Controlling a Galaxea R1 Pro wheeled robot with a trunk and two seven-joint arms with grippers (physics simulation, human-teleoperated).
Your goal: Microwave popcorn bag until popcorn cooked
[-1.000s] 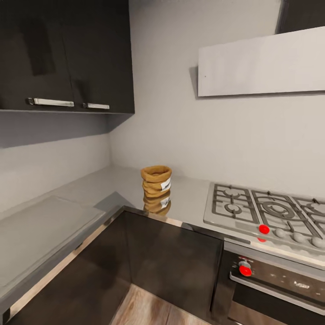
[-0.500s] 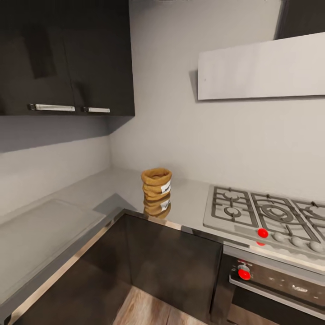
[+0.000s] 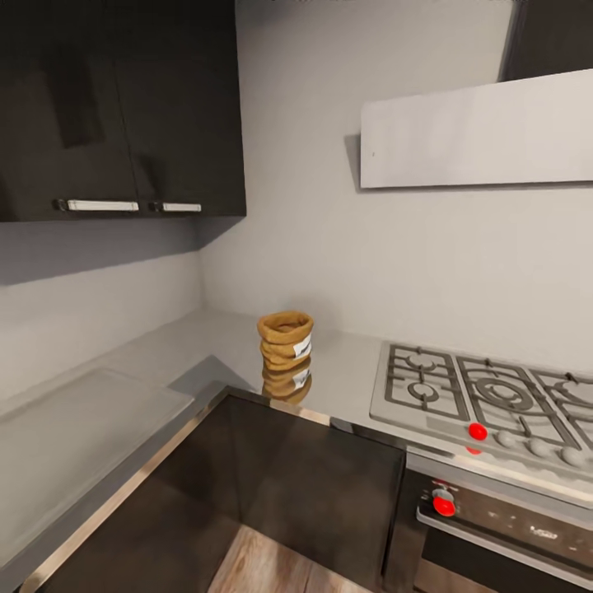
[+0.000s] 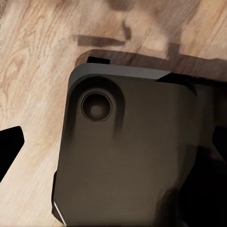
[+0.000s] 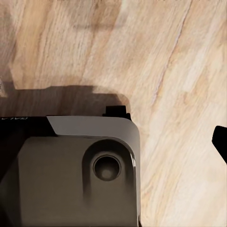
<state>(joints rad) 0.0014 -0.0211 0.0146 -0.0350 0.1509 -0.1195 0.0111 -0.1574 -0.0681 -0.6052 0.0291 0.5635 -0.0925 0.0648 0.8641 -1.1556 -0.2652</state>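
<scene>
The popcorn bag point(image 3: 286, 340) is standing up straight on the countertop point(image 3: 165, 362), back in the corner where the two walls are meeting. It is sitting well apart from the gas hob point(image 3: 486, 399), and its shape is shining back from the glossy top just in front of it. Its rolled rim is open at the top, but what is inside the bag is hiding from the head view, so nobody can say if it is full.

Both arms are hanging low. The wrist views are looking down at the wooden floor point(image 5: 179, 56) and the robot's own dark base point(image 4: 137, 156). Dark finger tips are peeking in at the edges of those views, but how wide the jaws are standing cannot be told. They do not look to be holding anything.

What could be going wrong from here? The bag is sitting far back, so the robot is probably needing to roll closer, and its base could be bumping the dark cabinet fronts point(image 3: 313, 486). The bag looks soft and light, so a push from a finger could be tipping it over, and a hard squeeze could be crushing it. The red knob point(image 3: 478, 431) on the hob is near too, and a swinging arm could be knocking it.
</scene>
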